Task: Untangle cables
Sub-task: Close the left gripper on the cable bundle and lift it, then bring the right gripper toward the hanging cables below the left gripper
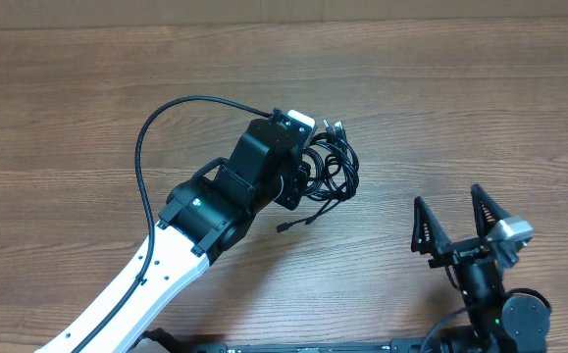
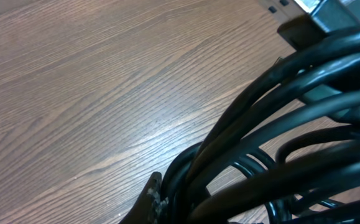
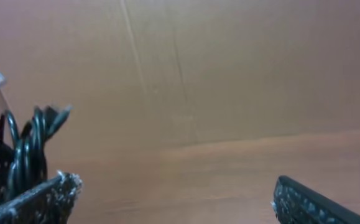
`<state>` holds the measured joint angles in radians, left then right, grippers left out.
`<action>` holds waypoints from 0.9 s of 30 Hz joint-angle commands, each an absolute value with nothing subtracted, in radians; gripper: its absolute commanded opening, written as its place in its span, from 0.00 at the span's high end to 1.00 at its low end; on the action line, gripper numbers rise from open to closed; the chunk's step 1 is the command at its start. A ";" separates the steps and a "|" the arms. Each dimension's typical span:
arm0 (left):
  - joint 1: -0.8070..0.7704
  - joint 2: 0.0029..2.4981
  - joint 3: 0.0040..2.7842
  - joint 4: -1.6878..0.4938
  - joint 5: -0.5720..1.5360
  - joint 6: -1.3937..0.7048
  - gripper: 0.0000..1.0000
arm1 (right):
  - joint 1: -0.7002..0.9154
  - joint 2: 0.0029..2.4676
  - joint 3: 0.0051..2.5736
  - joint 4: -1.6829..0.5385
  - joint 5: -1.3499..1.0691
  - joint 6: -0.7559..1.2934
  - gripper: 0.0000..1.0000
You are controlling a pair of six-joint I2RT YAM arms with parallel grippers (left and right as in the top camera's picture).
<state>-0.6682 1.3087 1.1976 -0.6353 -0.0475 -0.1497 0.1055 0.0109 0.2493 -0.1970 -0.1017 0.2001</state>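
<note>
Overhead view, read from the bottom edge upward. At lower right, the right gripper (image 1: 447,196) stands over bare wood with its two jaws spread wide apart and nothing between them. In its wrist view the two fingers (image 3: 43,199) sit in the lower corners of the frame with a broad gap between them.

From the lower left, the white and black left arm (image 1: 136,284) runs diagonally toward the centre. A thick black wire (image 1: 146,137) arcs from it up to the pale camera box (image 1: 300,120).

The left gripper (image 1: 308,162) lies under that wrist, just above centre, and is largely hidden from above. Its jaws are drawn together on the cables (image 1: 335,162). These form a looped black bundle at centre, just right of the wrist. One plug end (image 1: 284,226) trails to the lower left of the bundle, above the table (image 1: 68,98).

In the left wrist view the strands fill the right half, beside one finger (image 2: 152,200).

A cardboard wall (image 3: 229,74) closes the scene beyond the table.
</note>
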 commanded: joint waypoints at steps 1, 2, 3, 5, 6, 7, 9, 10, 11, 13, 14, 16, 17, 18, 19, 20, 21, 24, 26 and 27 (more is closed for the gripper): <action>-0.675 1.281 1.221 -0.627 -0.028 -0.081 0.96 | 0.104 0.003 0.385 -0.320 -0.111 0.240 0.00; -0.675 1.281 1.221 -0.624 -0.028 -0.067 0.96 | 0.104 0.003 0.411 -0.353 -0.111 0.240 0.00; -0.675 1.281 1.221 -0.620 -0.027 -0.057 0.96 | 0.104 0.003 0.455 -0.410 -0.111 0.240 0.00; -0.675 1.281 1.221 -0.616 -0.025 -0.037 0.96 | 0.104 0.004 0.513 -0.485 -0.111 0.240 0.00; -0.676 1.281 1.221 -0.616 -0.022 -0.028 0.96 | 0.104 0.009 0.555 -0.536 -0.111 0.240 0.00; -0.676 1.281 1.221 -0.616 -0.011 -0.020 0.96 | 0.104 0.013 0.580 -0.566 -0.111 0.240 0.00; -0.676 1.281 1.221 -0.616 0.036 0.003 0.96 | 0.104 0.029 0.635 -0.627 -0.121 0.240 0.00; -0.676 1.281 1.221 -0.615 0.073 0.019 0.96 | 0.104 0.038 0.656 -0.649 -0.131 0.240 0.00; -0.676 1.281 1.221 -0.615 0.102 0.033 0.96 | 0.104 0.051 0.681 -0.675 -0.146 0.240 0.00; -0.676 1.281 1.221 -0.616 0.141 0.059 0.96 | 0.104 0.084 0.726 -0.730 -0.173 0.240 0.00; -0.676 1.281 1.221 -0.616 0.157 0.080 0.96 | 0.104 0.109 0.753 -0.765 -0.187 0.240 0.00; -0.678 1.281 1.221 -0.616 0.175 0.116 0.96 | 0.104 0.164 0.803 -0.836 -0.219 0.240 0.00; -0.683 1.281 1.221 -0.615 0.178 0.128 0.96 | 0.104 0.224 0.850 -0.896 -0.262 0.240 0.00; -0.689 1.281 1.221 -0.614 0.178 0.133 0.96 | 0.104 0.250 0.870 -0.918 -0.279 0.240 0.00; -0.696 1.281 1.221 -0.612 0.177 0.136 0.96 | 0.104 0.280 0.892 -0.944 -0.295 0.240 0.00; -0.705 1.281 1.221 -0.605 0.177 0.136 0.96 | 0.104 0.319 0.922 -0.978 -0.315 0.240 0.00; -0.716 1.281 1.220 -0.595 0.177 0.135 0.96 | 0.104 0.358 0.953 -1.011 -0.326 0.240 0.00; -0.749 1.282 1.220 -0.563 0.176 0.135 0.96 | 0.104 0.495 1.068 -1.136 -0.343 0.240 0.00; -0.762 1.282 1.220 -0.551 0.173 0.135 0.96 | 0.104 0.569 1.135 -1.211 -0.346 0.240 0.00; -0.773 1.284 1.220 -0.540 0.167 0.136 0.96 | 0.104 0.624 1.183 -1.262 -0.346 0.240 0.00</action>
<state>-0.7490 1.3087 1.1976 -0.5648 0.1505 0.1158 0.1055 0.5259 1.0786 -1.2018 -0.3176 0.2363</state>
